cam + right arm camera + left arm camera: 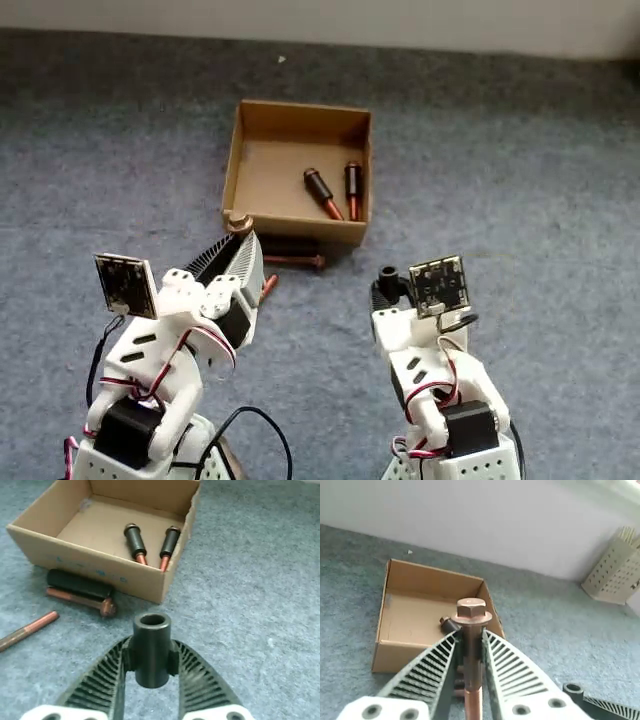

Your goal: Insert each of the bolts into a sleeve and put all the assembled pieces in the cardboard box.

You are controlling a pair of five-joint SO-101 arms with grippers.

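The left tool (pixel 469 639) is clenched on a bolt (pixel 471 612), head up, just outside the near wall of the cardboard box (pixel 268 170). The right tool (pixel 151 656) grasps an upright sleeve (pixel 152 630), a little off the box's near corner. Two assembled pieces (pixel 323 192) (pixel 353 188) lie inside the box. A loose sleeve (pixel 80 584) and a loose bolt (pixel 80 599) lie on the worktop (pixel 520 200) against that near wall.

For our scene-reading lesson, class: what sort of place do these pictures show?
Probably an indoor robotics practice corner, not a factory: a grey carpet-like surface runs up to a white wall, and the left end effector grips a bolt, the right end effector a sleeve, near a cardboard box.
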